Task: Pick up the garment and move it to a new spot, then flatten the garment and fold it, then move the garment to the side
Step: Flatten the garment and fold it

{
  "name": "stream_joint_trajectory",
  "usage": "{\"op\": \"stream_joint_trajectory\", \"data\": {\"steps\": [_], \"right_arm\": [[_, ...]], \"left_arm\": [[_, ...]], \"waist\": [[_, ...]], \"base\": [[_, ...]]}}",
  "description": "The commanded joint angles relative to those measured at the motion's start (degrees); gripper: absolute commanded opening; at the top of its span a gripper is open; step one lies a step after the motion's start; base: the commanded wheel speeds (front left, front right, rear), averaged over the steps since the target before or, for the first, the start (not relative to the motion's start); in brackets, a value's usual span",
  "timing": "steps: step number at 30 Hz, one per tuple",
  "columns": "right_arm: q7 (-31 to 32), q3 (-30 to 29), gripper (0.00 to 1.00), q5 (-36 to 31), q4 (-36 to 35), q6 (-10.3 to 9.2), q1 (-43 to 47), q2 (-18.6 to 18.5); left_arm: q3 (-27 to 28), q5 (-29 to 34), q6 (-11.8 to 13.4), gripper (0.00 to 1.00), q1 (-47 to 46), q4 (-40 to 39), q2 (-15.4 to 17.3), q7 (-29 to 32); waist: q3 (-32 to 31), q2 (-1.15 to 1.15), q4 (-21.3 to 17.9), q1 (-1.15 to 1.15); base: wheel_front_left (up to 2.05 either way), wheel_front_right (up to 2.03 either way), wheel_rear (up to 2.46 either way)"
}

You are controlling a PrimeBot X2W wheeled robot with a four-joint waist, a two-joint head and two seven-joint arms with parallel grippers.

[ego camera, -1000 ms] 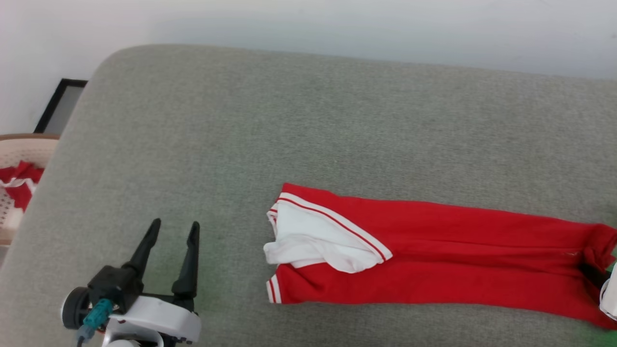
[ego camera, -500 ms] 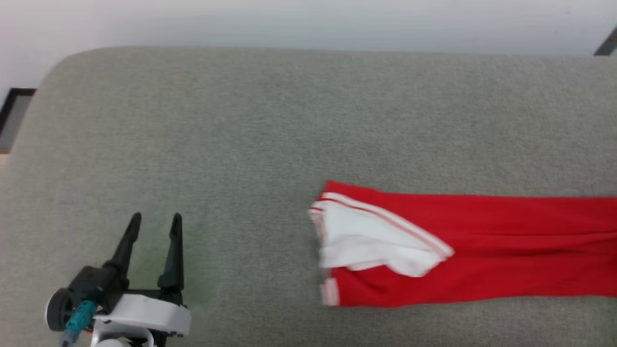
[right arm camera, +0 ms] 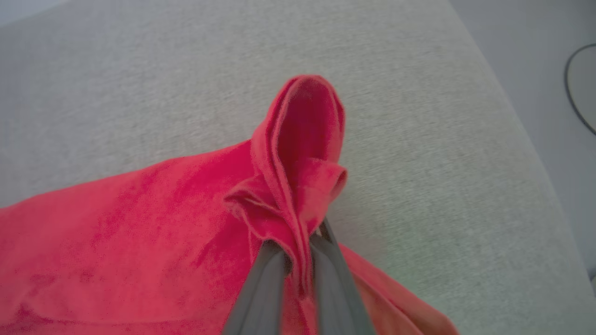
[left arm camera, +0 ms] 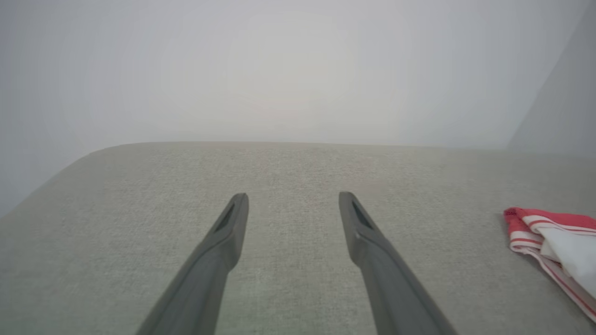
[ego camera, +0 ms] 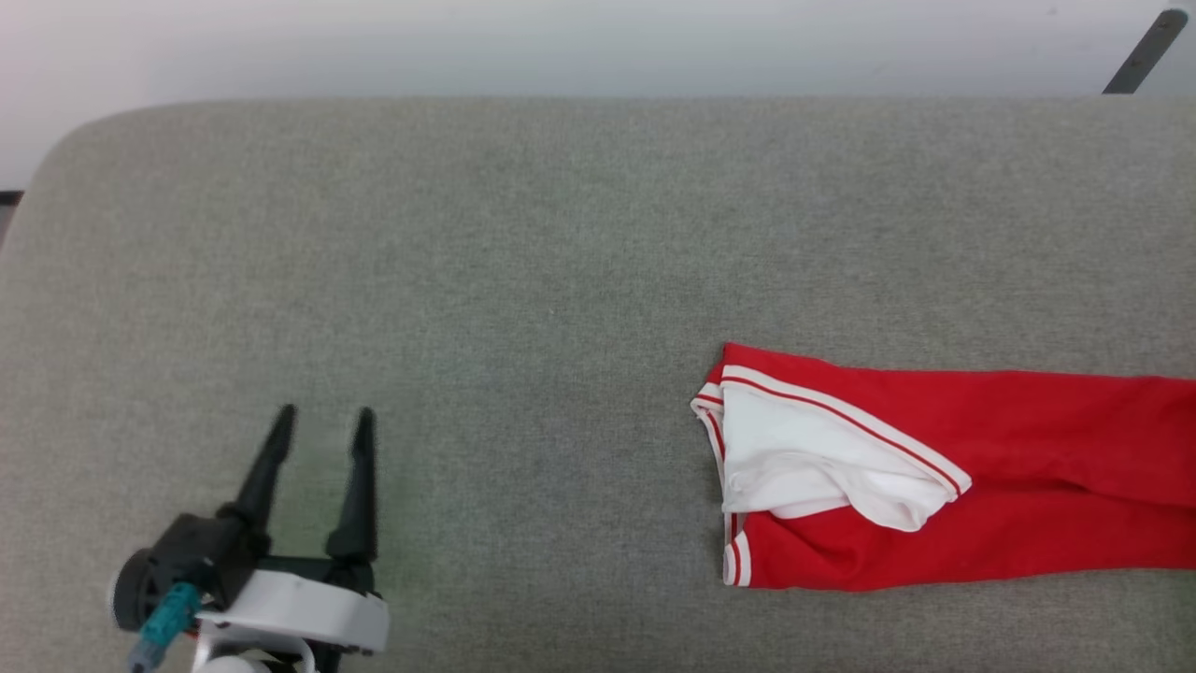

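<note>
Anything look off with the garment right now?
The garment lies on the cushion, but the white panel at its left end is flopped crookedly over the red, not flat. The right gripper is shut on a bunched red fold that stands up in a peak. The left gripper is open, apart from the cloth.

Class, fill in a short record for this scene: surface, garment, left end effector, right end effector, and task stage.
surface: grey cushion
garment: red, stretched out on the cushion; white panel rumpled at its left end
left end effector: open, over bare cushion, apart from the garment
right end effector: shut on a bunched red fold of the garment
task stage: gripped at one end, not yet folded
</note>
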Motion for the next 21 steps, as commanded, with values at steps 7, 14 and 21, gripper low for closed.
{"op": "stream_joint_trajectory", "data": {"steps": [7, 14, 21], "right_arm": [[3.7, 9.7, 0.00, 4.8, -11.1, -0.05, 3.9, 2.8], [7.8, 21.5, 0.00, 8.5, -25.3, -0.04, 5.8, 6.6], [8.3, 31.8, 0.00, 7.2, -30.4, -0.04, 3.8, 9.5]], "left_arm": [[-0.3, -1.6, -0.1, 1.00, 1.7, -0.7, -1.0, -0.1], [0.0, -1.5, -0.1, 1.00, 2.2, -1.4, -2.3, -0.1], [-2.1, -2.2, -0.1, 1.00, 1.3, -2.2, -3.1, -0.1]], "waist": [[-2.1, 0.00, -0.5, 0.00], [-2.1, 0.00, -0.3, 0.00], [-1.4, 0.00, 1.1, 0.00]], "base": [[0.00, 0.00, 0.00], [0.00, 0.00, 0.00], [0.00, 0.00, 0.00]]}}
